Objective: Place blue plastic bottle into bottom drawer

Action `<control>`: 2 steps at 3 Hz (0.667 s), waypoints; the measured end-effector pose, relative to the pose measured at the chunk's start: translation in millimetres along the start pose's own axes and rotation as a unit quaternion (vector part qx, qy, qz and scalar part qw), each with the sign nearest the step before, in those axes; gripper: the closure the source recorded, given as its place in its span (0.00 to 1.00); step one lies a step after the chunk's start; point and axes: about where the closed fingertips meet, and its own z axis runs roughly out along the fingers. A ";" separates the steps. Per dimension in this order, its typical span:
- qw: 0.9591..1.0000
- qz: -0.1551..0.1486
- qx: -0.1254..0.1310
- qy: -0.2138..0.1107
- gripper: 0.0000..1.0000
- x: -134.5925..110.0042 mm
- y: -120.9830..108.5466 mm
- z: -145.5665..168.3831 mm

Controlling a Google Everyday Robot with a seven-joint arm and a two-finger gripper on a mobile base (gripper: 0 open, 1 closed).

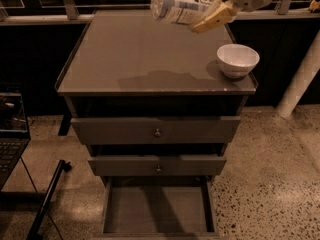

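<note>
A: Biggest hazard first?

B: The worktop (pixel 145 54). Juts out over everything beneath but the open drawer. Let go from up here and lands there, not in the bottom drawer (pixel 155 211), pulled open well below the worktop's front edge, down by the floor. Must be carried forward past that edge before any lowering.

A: Then the knobbed drawers (pixel 157 130)?

B: Two, stacked right under the worktop's front edge. Likely to snag the arm or the load if lowered too close in.

A: Bowl (pixel 238 59)?

B: White, on the worktop's front right corner, hard by the edge. Easily clipped by a wide swing rightward, then off onto the floor.

A: Bottle (pixel 175 4)?

B: High above the worktop's back edge, not touching it, lying almost on its side with one round end turned left. Clear plastic, white and pale blue label wrapped round the body; cap not visible. Smooth, round, probably light, so apt to twist or slide in a pinch.

A: Gripper (pixel 206 5)?

B: Above the worktop's back right, clamped shut on the bottle, a tan finger on either side. Judging by that, held well enough. Opened too high over so shallow a drawer, though: a bounce or a roll straight out.
</note>
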 end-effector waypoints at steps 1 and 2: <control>1.000 0.001 -0.001 0.000 1.00 1.6 0.6 1.6; 1.000 -0.008 0.000 0.001 1.00 -3.2 4.1 2.7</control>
